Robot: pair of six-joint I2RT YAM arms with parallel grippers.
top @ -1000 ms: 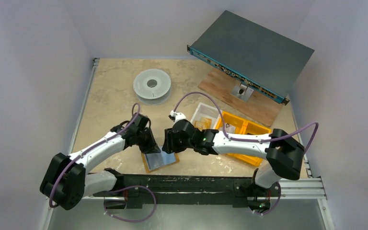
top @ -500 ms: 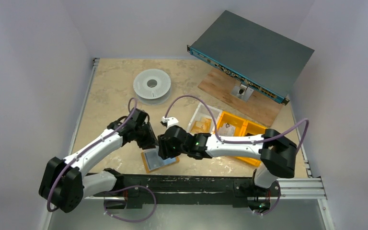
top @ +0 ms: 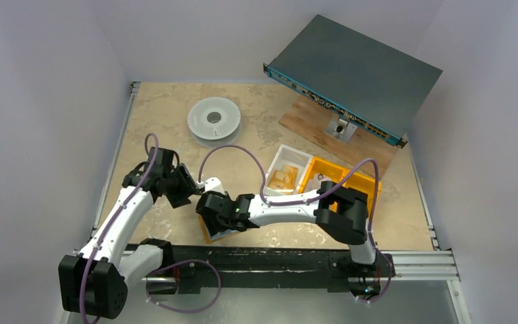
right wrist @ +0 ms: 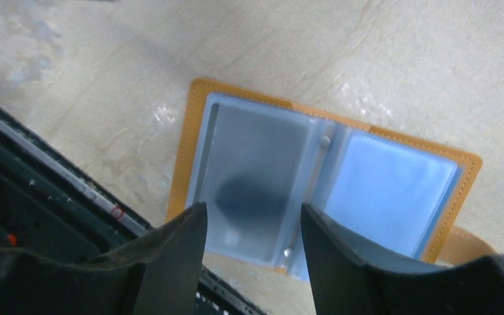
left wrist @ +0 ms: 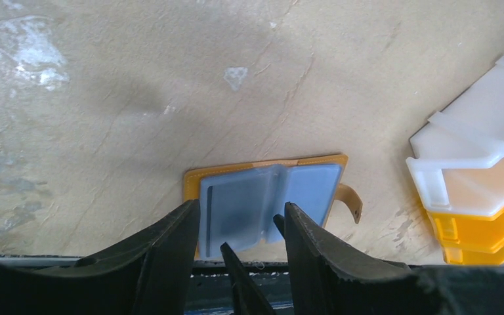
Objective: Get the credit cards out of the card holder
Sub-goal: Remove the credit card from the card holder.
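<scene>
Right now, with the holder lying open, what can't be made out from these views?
- Cards: both wrist views show the card holder open, but its cloudy sleeves hide whether any cards are inside.
- Top view: the right jaws cover most of the holder.
- Left wrist view: the left jaws hide the holder's near edge.

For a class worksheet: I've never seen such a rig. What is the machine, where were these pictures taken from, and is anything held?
Two robot arms are bolted at the near edge of a table. One picture looks down from above; the others come from wrist cameras. The left gripper and right gripper are open, holding nothing. Under the right one the card holder lies opened on the table, clear sleeves up. A reel, a white bin and an orange bin lie nearby.
</scene>
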